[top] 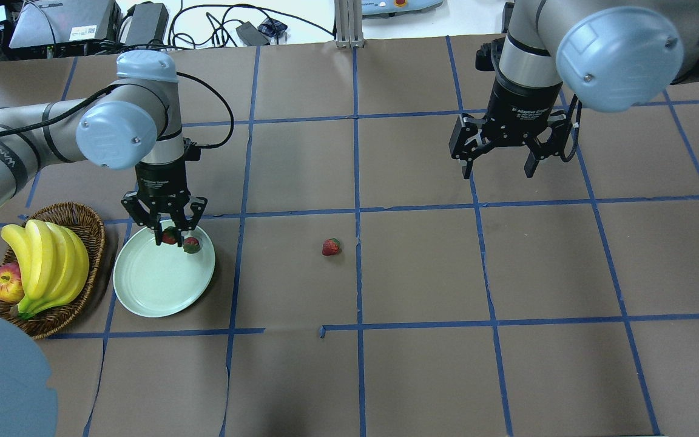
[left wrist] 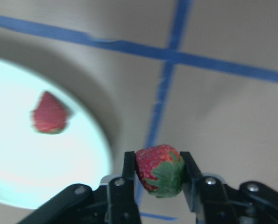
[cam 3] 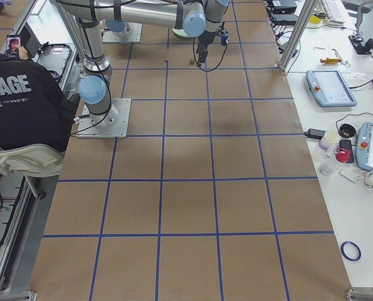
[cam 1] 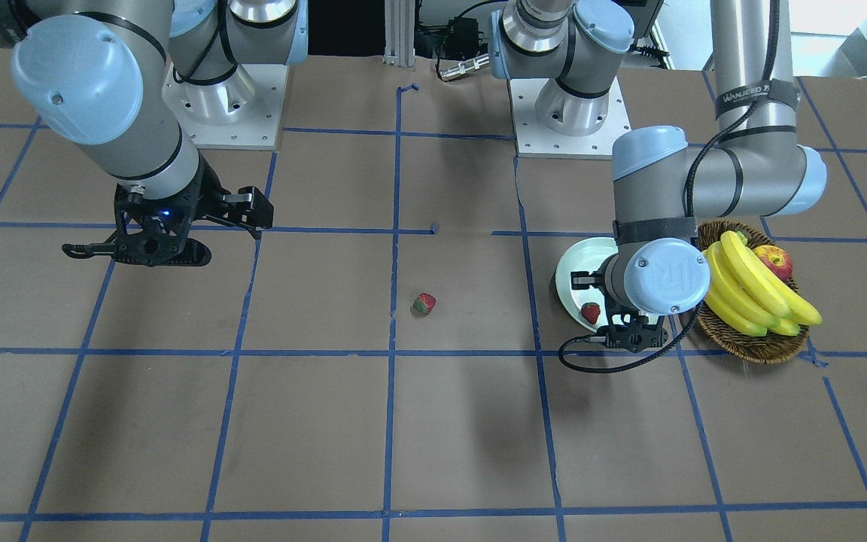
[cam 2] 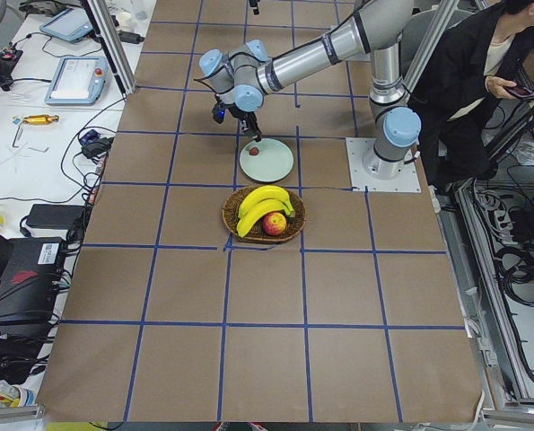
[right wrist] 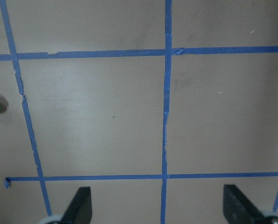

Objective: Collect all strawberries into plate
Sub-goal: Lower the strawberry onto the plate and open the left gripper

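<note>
Status: left pincer [left wrist: 158, 161] pinching held strawberry [left wrist: 160, 171] across flanks – light, soft, likely bruises; minimal squeeze. Meanwhile right pincer [top: 499, 172] spread. Mid-frame on counter [top: 422, 273], loose strawberry [top: 331, 246] – grip widest girth, below cap.

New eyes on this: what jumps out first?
The left gripper clamps the first strawberry at the rim of the mint-green plate, where a second strawberry already lies. A third strawberry sits alone in the middle of the table. The right gripper hangs open, holding nothing.
</note>
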